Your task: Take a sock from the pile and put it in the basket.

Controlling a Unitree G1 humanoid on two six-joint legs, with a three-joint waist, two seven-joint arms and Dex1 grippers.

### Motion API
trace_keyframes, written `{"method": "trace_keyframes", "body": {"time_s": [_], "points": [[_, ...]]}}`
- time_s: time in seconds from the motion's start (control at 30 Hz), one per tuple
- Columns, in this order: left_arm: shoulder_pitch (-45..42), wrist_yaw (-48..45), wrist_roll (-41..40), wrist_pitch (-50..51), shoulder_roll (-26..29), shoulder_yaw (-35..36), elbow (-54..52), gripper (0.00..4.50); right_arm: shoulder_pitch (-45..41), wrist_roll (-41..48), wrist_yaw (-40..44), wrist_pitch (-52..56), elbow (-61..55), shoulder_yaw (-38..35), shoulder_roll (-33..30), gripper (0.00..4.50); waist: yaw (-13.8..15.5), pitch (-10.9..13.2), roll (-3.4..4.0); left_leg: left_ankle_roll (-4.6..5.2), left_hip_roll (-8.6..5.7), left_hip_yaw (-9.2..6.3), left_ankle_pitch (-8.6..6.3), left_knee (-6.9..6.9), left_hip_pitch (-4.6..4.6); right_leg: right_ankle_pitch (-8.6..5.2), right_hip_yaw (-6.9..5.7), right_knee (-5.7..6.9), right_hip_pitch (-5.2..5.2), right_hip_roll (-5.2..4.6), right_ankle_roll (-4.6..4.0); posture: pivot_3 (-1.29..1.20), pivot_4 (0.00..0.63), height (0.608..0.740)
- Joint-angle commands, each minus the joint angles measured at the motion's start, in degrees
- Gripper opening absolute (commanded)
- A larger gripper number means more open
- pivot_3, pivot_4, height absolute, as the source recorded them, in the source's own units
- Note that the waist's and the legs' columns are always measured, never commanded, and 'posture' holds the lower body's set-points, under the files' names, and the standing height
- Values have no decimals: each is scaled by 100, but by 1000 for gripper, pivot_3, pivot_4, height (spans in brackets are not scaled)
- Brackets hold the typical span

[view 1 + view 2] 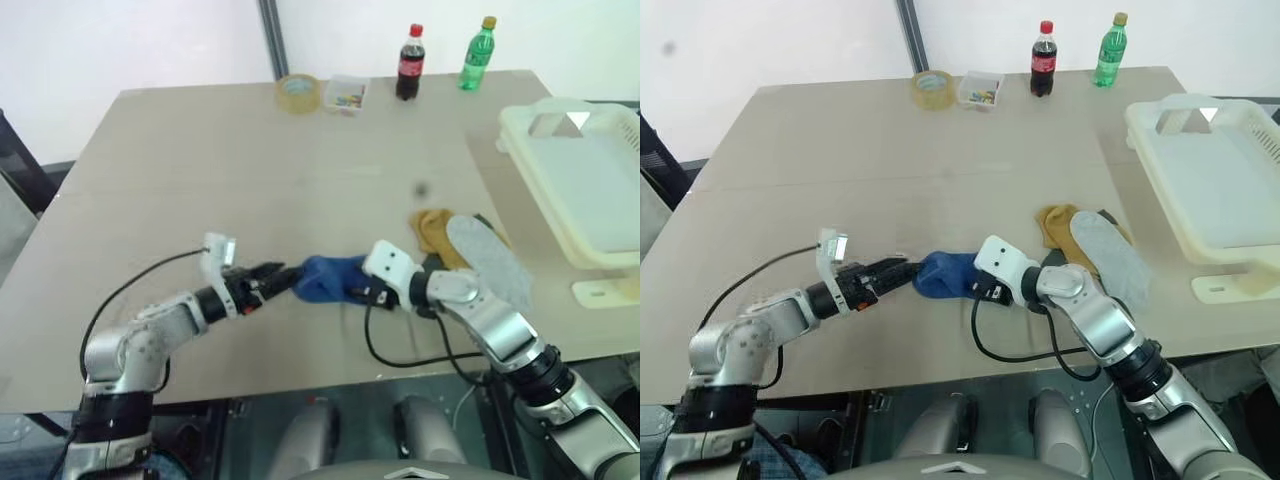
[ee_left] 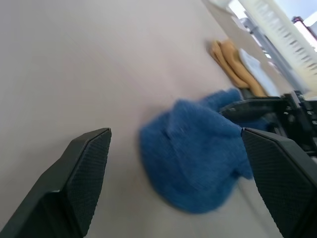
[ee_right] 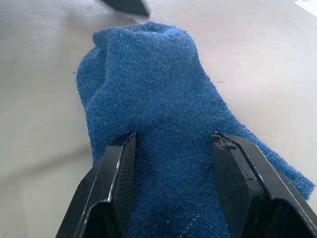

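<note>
left eye view: your blue sock (image 1: 328, 277) lies bunched on the desk (image 1: 250, 170) near the front edge, between your two grippers. your left gripper (image 1: 275, 277) points at it from the left, jaws spread, tips just beside the sock's edge. your right gripper (image 1: 358, 291) is at the sock's right end, jaws parted over the blue fabric. the pile (image 1: 468, 245) sits just right of your right wrist: a mustard yellow sock (image 1: 432, 233) with a pale grey sock (image 1: 490, 258) lying over it, a dark edge under them. the basket (image 1: 590, 190), cream-white, is at the desk's right edge, well apart from the blue sock. at the far edge stand a tape roll (image 1: 298, 93), a small clear box (image 1: 346, 94), a cola bottle (image 1: 411, 63) and a green bottle (image 1: 478, 53).

right eye view: same layout, nothing extra to log.

left wrist view: your left jaws stand wide apart, black pads on either side of the frame, and the blue sock sits on the desk ahead of them, not touched. past it you see your right gripper's black fingers on the sock, then the yellow sock and the basket's slotted wall.

right wrist view: your right jaws are closed partway on the blue sock, fabric lying flat between both pads; the sock's far end rests on the desk.
</note>
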Motion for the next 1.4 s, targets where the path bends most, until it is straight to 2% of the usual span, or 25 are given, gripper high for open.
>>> {"method": "trace_keyframes", "body": {"time_s": [0.03,0.27,0.43,0.5,0.63,0.73,0.93,1.07,1.17,1.27,1.4], "points": [[-718,446,-1004,1549,-38,503,778,4479,25,-135,-21,159,-53,-15,17,2478,3,-2,-3,0,0,-2,0,0,0,0,-1,1,0,0,0,0,150,740],[-1250,312,-1297,3092,140,488,1510,4479,58,-197,-29,281,-195,-12,4,2478,-22,-6,-10,-23,-2,5,13,1,1,0,8,3,-2,1,0,0,150,740],[-1244,85,-1706,3222,311,339,1745,4479,38,-229,-24,281,-148,-41,-2,2478,-3,-7,-11,-24,-1,1,14,1,1,0,6,3,-4,-4,0,0,150,740],[-1291,152,-1790,3222,138,461,1866,4479,21,-247,-33,273,-121,-32,19,2478,3,-8,-12,-24,-1,1,14,1,1,0,7,2,-3,-8,-1,0,150,740],[-1680,683,-2009,3127,-502,1222,2428,4479,-2,-288,-28,258,-92,-18,51,2478,25,-16,-25,-25,-1,0,14,1,1,0,5,2,-3,-8,-1,0,150,740],[-1932,1053,-2391,3175,-771,1709,2810,4479,-8,-319,-16,245,-75,-26,57,2478,1,-18,-29,-27,0,0,15,2,0,0,6,3,-3,-12,-1,0,150,740],[-1781,1617,-2522,3193,-1069,1882,2658,4479,-3,-359,8,206,-32,-29,46,2478,0,-21,-33,-27,-1,4,15,2,-1,0,10,0,-3,-14,0,0,150,740],[-1636,1711,-2487,3139,-1014,1892,2476,4479,9,-379,27,181,-24,-22,42,2478,1,-21,-33,-28,0,3,15,2,-1,0,10,3,-3,-13,0,0,150,740],[-1651,1759,-2441,2912,-676,2189,2647,4479,28,-404,7,152,3,-12,73,2478,-5,-21,-33,-28,0,3,15,2,0,0,11,2,-3,-14,0,0,150,740],[-1565,1804,-2289,2862,-456,2159,2578,4479,46,-427,-11,127,21,3,109,2478,-6,-21,-33,-28,3,4,15,0,0,0,12,3,-5,-14,-1,0,150,740],[-801,1468,-2791,3222,282,1144,1785,4479,53,-455,-15,91,53,12,154,2478,-13,-25,-42,-28,-2,5,15,-1,0,0,14,0,-6,-15,-1,0,150,740]]}}
